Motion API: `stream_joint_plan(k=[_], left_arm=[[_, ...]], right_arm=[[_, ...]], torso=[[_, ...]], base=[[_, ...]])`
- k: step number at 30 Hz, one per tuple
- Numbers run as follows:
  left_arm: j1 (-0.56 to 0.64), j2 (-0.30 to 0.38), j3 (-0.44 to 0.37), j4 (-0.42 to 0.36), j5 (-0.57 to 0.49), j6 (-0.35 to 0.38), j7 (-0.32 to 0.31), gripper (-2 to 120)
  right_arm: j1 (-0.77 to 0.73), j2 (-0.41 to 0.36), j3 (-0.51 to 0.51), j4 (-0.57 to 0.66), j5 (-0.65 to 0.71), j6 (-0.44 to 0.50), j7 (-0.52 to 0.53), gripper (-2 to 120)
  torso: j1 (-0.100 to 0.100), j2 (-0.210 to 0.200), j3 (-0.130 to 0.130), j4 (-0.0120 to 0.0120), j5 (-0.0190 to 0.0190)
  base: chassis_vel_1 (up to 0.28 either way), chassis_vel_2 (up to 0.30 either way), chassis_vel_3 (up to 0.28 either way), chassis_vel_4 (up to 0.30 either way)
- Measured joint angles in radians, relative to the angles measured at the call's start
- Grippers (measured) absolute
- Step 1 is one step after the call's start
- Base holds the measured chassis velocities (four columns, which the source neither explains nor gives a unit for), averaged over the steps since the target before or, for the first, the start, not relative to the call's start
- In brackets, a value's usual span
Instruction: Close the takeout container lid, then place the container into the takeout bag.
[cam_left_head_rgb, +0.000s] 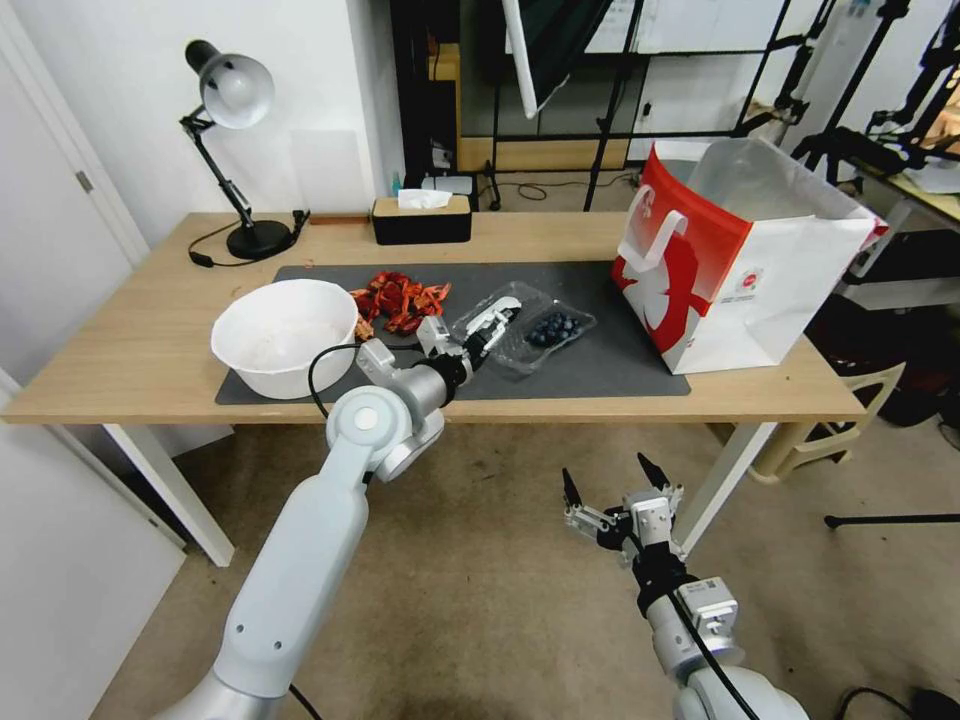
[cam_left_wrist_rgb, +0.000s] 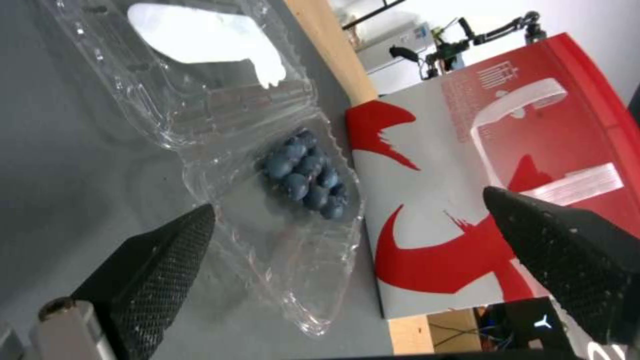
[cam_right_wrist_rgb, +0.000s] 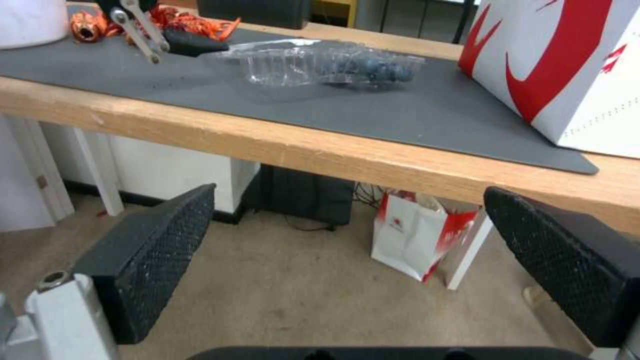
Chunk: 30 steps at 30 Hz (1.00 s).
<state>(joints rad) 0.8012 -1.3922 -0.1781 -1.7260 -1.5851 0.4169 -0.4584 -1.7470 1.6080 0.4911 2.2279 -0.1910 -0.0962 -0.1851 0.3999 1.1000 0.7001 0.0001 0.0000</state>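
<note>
The head camera looks down from above at the wooden table (cam_left_head_rgb: 140, 345). The left wrist camera sits close over the gray mat (cam_left_wrist_rgb: 60, 165), looking past the left gripper (cam_left_wrist_rgb: 347, 215) toward the takeout container (cam_left_wrist_rgb: 293, 200). The right wrist camera looks across from in front of the table edge, farther off. All three share the container and the takeout bag (cam_right_wrist_rgb: 560, 65).

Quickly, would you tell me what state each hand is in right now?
Left hand: open, at the open container, holding nothing.
Right hand: open, empty, in front of the table edge.
</note>
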Motion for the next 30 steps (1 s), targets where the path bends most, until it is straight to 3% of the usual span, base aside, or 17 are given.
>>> stream_joint_plan(k=[7, 30], left_arm=[[-0.031, -0.007, -0.002, 0.052, 0.0, 0.001, -0.014, 100], [-0.053, -0.02, -0.008, 0.11, 0.011, 0.001, -0.028, 100]], right_arm=[[-0.007, 0.0, -0.003, 0.009, -0.007, 0.002, 0.0, 100], [-0.011, 0.0, -0.002, 0.0, -0.007, 0.012, 0.0, 100]], torso=[[0.0, 0.0, 0.0, 0.0, 0.0], [0.0, 0.0, 0.0, 0.0, 0.0]], base=[[0.0, 0.0, 0.0, 0.0], [0.0, 0.0, 0.0, 0.0]])
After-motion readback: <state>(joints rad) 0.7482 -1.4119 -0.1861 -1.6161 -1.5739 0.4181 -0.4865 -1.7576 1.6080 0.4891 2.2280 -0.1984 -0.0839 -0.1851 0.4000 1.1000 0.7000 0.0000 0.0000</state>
